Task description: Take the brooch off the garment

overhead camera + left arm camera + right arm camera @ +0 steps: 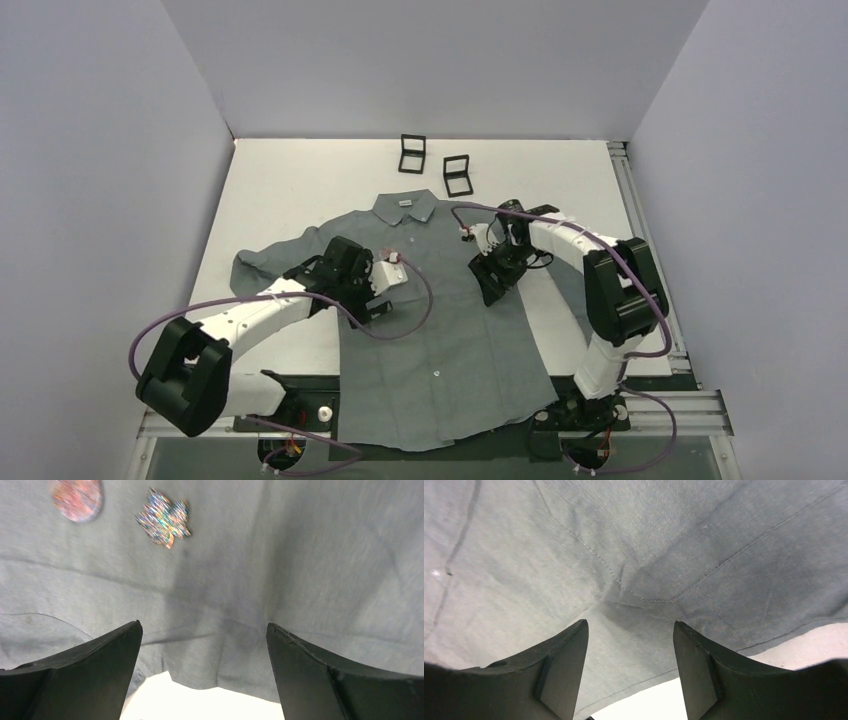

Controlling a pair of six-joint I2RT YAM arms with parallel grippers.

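Shows a white table [300, 170] bearing the grey garment [440, 340], flat mid-frame, collar toward the top. Finds the left gripper [202, 670] spread wide over cloth, the right gripper [630, 665] likewise parted. Places the brooch [77, 497] on the fabric, upper left of the left wrist view, beside a round reddish disc.

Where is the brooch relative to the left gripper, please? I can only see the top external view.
Observer: In the left wrist view, the brooch, a glittery leaf-shaped pin, lies on the garment ahead of the open left gripper, toward that picture's upper left, not between the jaws.
Operator: Is anything else near it?
Observer: Yes, a round reddish disc sits right beside it, not touching.
Operator: Is the right gripper holding cloth?
Observer: No, the right gripper is open above the garment, gripping nothing.
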